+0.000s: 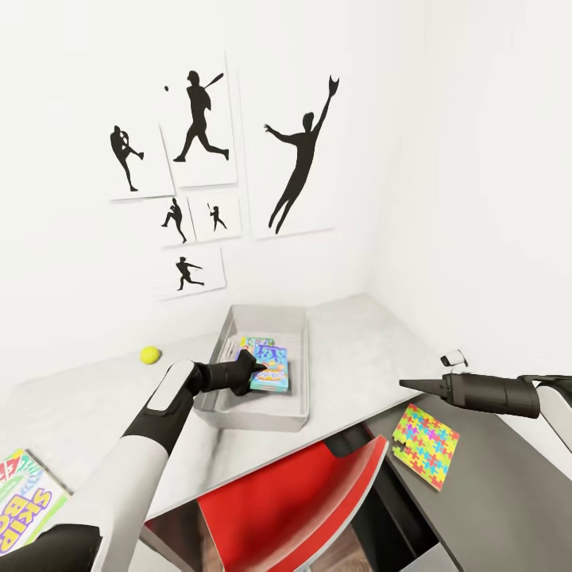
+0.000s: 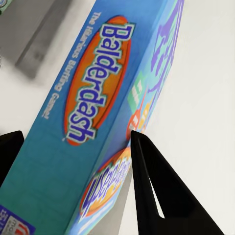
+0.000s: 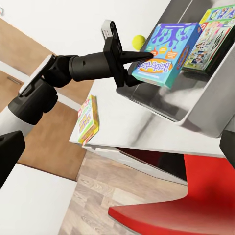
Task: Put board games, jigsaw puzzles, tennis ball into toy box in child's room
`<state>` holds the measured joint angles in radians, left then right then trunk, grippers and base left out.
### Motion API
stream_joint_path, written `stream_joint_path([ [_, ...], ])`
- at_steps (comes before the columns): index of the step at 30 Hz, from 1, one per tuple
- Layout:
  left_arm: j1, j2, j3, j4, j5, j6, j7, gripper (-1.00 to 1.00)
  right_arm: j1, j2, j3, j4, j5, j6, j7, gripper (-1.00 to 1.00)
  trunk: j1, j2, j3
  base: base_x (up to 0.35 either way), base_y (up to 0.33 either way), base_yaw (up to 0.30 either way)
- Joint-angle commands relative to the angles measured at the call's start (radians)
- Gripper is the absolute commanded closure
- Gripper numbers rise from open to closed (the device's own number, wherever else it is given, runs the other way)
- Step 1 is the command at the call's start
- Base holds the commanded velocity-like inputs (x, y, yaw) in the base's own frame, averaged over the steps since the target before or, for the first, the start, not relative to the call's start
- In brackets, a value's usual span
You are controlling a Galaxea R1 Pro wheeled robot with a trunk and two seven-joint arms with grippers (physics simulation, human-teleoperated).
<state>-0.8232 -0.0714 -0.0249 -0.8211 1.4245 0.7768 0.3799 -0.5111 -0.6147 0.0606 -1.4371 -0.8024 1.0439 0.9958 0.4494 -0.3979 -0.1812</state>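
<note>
White walls w/ silhouette posters (image 1: 199, 127), red chair (image 1: 294, 508).

Blue game box (image 2: 83, 122) — side panel reads "Balderdash", with small print alongside, possibly "The Hilarious Bluffing Game". Yellow-green box (image 1: 24, 500) at desk edge — large letters, "SKIP BO".

White-and-black arms with dark tapered grippers

The left arm (image 1: 151, 445) has a glossy white shell on its forearm, a black joint band, then a matte black cylindrical wrist narrowing to the left gripper (image 1: 253, 367), whose black fingers (image 2: 156, 196) are flat, pointed wedges. The right arm (image 1: 548, 401) shows white casing and a dark grey barrel ending in the pointed right gripper (image 1: 409, 385), with a small white-and-black block (image 1: 454, 358) mounted above.
</note>
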Motion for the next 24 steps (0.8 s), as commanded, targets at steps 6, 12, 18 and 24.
stream_joint_path([
  [6,-0.001,-0.002,-0.002,-0.001,0.008,0.003,0.008,1.0,-0.001,-0.001,0.002,0.0,0.0,0.003,0.003,-1.0,0.001,-0.002,-0.005,0.0,0.0,0.0],
  [12,-0.001,-0.006,-0.003,-0.001,0.009,0.004,0.008,1.0,-0.001,0.0,0.003,0.0,0.0,0.003,0.003,-1.0,0.001,-0.002,-0.011,0.0,0.0,0.0],
  [18,-0.002,-0.007,-0.004,-0.001,0.009,0.004,0.006,1.0,-0.001,0.0,0.003,0.0,0.0,0.003,0.003,-1.0,0.001,-0.002,-0.02,0.0,0.0,0.0],
  [24,-0.002,-0.008,-0.004,-0.001,0.01,0.005,0.006,1.0,-0.001,0.0,0.003,0.0,0.0,0.003,0.003,-1.0,0.001,-0.002,-0.029,0.0,0.0,0.0],
])
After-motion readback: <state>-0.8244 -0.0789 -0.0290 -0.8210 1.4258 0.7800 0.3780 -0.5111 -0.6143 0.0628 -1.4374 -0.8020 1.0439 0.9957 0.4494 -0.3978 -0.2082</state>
